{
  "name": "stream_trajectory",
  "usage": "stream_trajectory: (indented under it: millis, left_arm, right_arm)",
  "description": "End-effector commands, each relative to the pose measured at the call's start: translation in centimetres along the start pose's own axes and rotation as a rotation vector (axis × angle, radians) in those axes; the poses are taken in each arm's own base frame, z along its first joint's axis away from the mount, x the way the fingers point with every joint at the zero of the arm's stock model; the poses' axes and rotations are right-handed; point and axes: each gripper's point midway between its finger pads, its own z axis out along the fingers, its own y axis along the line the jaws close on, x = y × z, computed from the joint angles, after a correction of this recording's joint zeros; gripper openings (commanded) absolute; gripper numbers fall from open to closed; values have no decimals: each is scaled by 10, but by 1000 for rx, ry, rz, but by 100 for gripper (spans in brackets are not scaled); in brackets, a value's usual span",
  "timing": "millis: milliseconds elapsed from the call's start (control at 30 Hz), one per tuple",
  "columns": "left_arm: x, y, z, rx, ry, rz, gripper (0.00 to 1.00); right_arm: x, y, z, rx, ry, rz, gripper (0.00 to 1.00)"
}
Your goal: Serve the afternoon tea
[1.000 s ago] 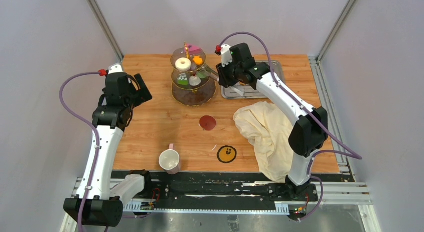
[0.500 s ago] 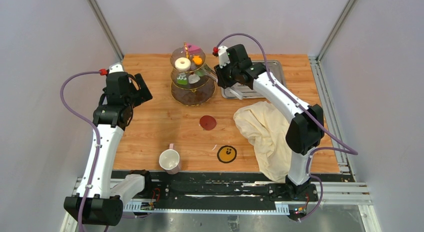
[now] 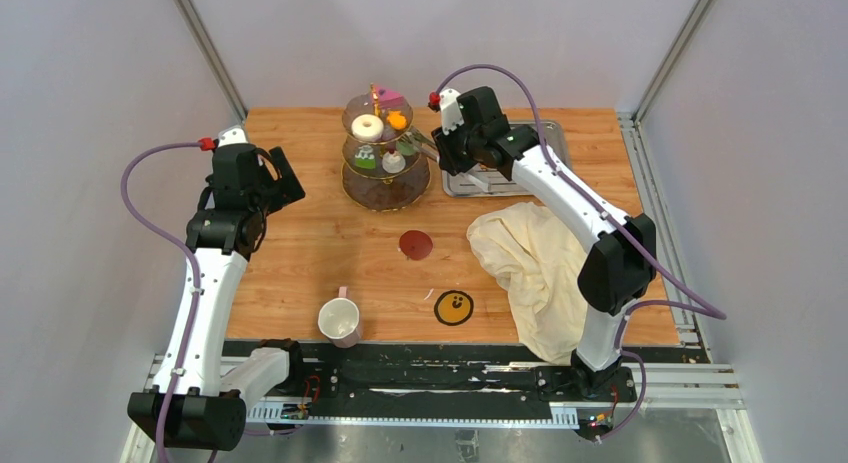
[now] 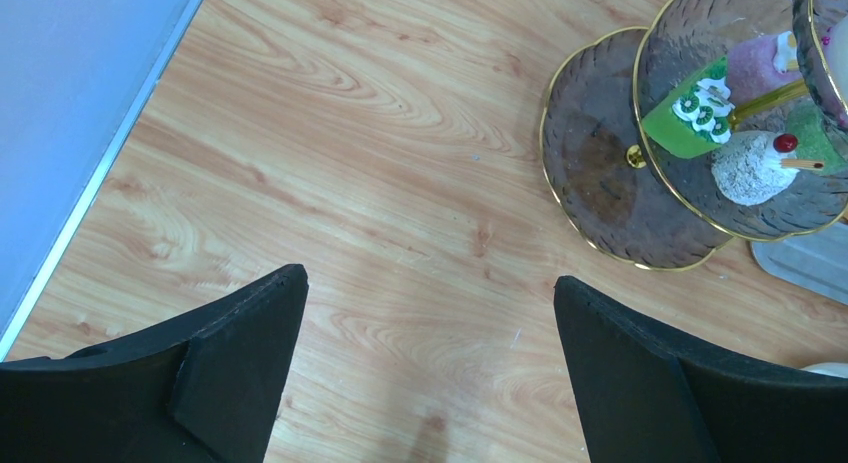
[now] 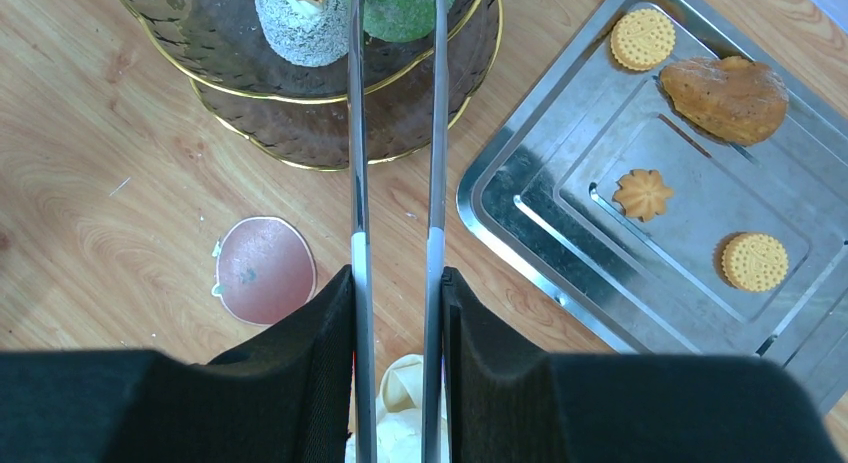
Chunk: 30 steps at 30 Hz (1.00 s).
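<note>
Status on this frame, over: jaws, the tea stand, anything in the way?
Left gripper open, empty. Right gripper shut on tongs, blades over the stand's middle tier at the green cake. Cloth bunched below right arm, off the stand.

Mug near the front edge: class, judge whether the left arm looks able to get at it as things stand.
Probably yes. The mug stands alone on the table, with nothing between it and the left gripper, which is open and empty.

White arms; black joints; purple cables
</note>
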Motion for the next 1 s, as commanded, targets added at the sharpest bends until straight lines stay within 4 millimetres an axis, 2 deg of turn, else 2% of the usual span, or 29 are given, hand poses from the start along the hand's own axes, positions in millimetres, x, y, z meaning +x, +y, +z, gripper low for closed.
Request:
stream_trajectory:
  millis: [0,467,600,733,967]
  left_arm:
    - [-3,3,-2,-6,-18,-1,98]
    - [-3,5,-4,-13,-23,2,98]
    - [-3,5,-4,-11,-22,2,98]
    - [-4,5,-4,-12,-24,4,98]
    - [-4,3,-1,-9,-19,3,98]
  right_arm:
    - [-8,12,-8,-31,-28,-23,9]
    - [-3,16,20,-27,7,-37,9]
    - [-7,14,24,-16,-5,-29,11]
    - [-11,14,23,-8,-18,-16,16]
    - [-15,17,9,-15,-41,-13,33]
